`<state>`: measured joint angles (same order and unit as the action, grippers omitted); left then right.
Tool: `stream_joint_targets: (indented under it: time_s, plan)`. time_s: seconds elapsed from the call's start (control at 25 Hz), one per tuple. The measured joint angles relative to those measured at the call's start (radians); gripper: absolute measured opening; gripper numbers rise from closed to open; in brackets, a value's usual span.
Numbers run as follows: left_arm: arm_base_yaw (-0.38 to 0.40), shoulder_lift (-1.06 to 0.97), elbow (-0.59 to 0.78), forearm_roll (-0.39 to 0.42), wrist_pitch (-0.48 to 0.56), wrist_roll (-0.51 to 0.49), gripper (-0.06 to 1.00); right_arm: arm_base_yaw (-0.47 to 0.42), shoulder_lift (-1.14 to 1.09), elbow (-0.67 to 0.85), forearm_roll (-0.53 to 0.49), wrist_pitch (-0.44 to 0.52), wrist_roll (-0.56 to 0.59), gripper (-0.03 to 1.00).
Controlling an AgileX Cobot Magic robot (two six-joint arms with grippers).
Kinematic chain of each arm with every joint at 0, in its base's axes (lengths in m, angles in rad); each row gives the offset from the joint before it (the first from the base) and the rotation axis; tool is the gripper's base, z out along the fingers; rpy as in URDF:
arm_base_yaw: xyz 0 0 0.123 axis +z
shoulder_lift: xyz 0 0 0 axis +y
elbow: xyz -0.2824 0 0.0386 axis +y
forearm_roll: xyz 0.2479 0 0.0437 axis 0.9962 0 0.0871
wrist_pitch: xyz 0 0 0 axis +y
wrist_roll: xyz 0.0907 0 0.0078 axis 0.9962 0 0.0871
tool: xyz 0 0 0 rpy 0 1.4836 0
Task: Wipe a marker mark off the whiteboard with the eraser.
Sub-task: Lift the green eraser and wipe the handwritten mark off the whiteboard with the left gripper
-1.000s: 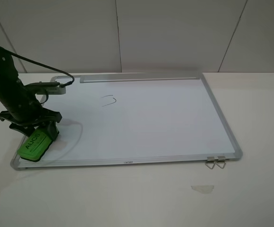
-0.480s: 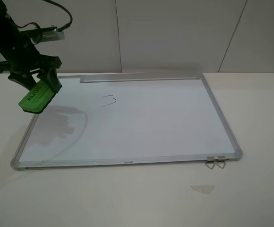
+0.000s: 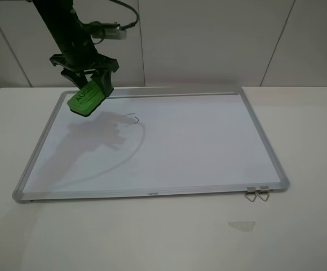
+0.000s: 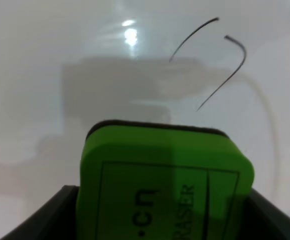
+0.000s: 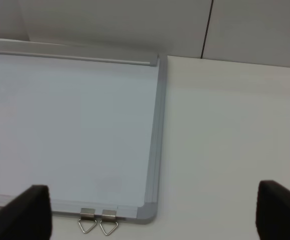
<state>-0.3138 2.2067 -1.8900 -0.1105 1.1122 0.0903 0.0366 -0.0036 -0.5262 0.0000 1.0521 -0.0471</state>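
The whiteboard (image 3: 197,141) lies flat on the white table, silver-framed. The marker mark (image 3: 133,118), a small thin dark squiggle, sits on the board's far-left part. My left gripper (image 3: 88,83) is shut on the green eraser (image 3: 85,97), holding it tilted in the air above the far-left part of the board, just left of the mark. In the left wrist view the eraser (image 4: 165,185) fills the lower part, with the mark (image 4: 220,60) beyond it on the board (image 4: 60,50). My right gripper (image 5: 155,200) is open, held high and back from the board, facing its corner with the clips.
Two metal clips (image 3: 257,193) hang off the board's near-right corner, also visible as clips (image 5: 97,220) in the right wrist view. A grey tray strip (image 3: 169,92) runs along the far edge. A small pale scrap (image 3: 241,224) lies on the table in front. The left arm's cable (image 3: 124,17) loops above.
My left arm has lifted the eraser off the board's near-left corner and carried it up and toward the far side, to just left of the mark.
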Motion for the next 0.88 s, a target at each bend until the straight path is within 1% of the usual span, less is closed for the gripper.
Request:
stream_joint_targets:
  time_s: [0.2,0.32,0.44,0.6,0.88]
  plan:
    - [-0.081,0.197,-0.219,0.006,0.074,-0.027,0.61,0.000,0.000,0.000,0.000,0.000,0.000,0.82]
    - [-0.110,0.288,-0.309,0.006,0.083,-0.041,0.61,0.000,0.000,0.000,0.000,0.000,0.000,0.82]
    - [-0.125,0.344,-0.348,0.006,0.081,-0.051,0.61,0.000,0.000,0.000,0.000,0.000,0.000,0.82]
    - [-0.127,0.386,-0.357,0.006,0.075,-0.053,0.61,0.000,0.000,0.000,0.000,0.000,0.000,0.82]
    - [-0.128,0.403,-0.367,0.024,0.074,-0.053,0.61,0.000,0.000,0.000,0.000,0.000,0.000,0.82]
